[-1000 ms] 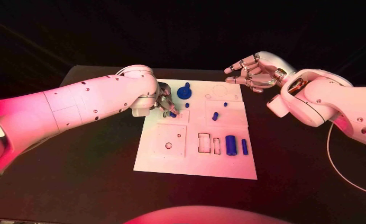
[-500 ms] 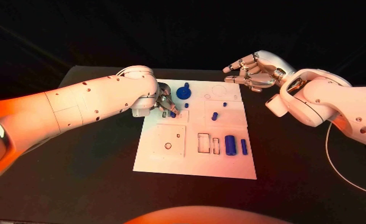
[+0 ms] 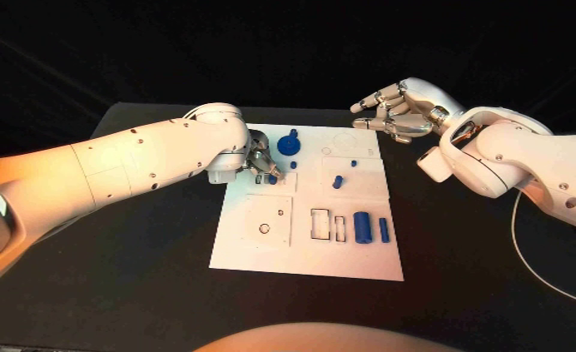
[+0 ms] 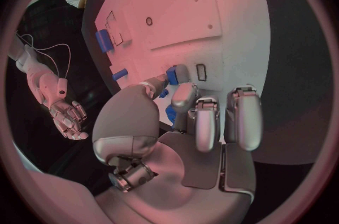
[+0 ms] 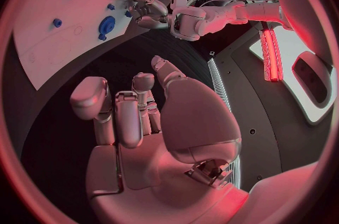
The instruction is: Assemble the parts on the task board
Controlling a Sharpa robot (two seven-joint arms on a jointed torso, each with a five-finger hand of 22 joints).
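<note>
The task board (image 3: 310,210) is one white rectangular plate lying flat on the black counter (image 3: 144,269), its long axis running away from the robot. Six separate blue parts show on it, plus one in the left hand. The largest, a round knob-like part (image 3: 290,145), stands near the board's far edge. Just nearer than it is a tiny blue peg (image 3: 294,166). Further right on the board sit another tiny peg (image 3: 355,164) and a short slanted pin (image 3: 339,181). Toward the board's near right stand or lie two longer pieces side by side, a thick cylinder (image 3: 363,227) and a thin rod (image 3: 385,230), both with their long axes along the board's length. Left of the cylinder are two outlined rectangular recesses (image 3: 322,225); they look unfilled, though that is hard to tell. A square raised panel (image 3: 265,220) with two small holes takes the board's near left.

The left hand (image 3: 260,165) is over the board's far left edge, fingers curled downward and pinching a small blue part (image 4: 172,75) above the board beside a small slot; the left wrist view shows blue between thumb and fingers.

The right hand (image 3: 396,115) hovers beyond the board's far right corner, clear of it, fingers spread and slightly bent, holding nothing.
</note>
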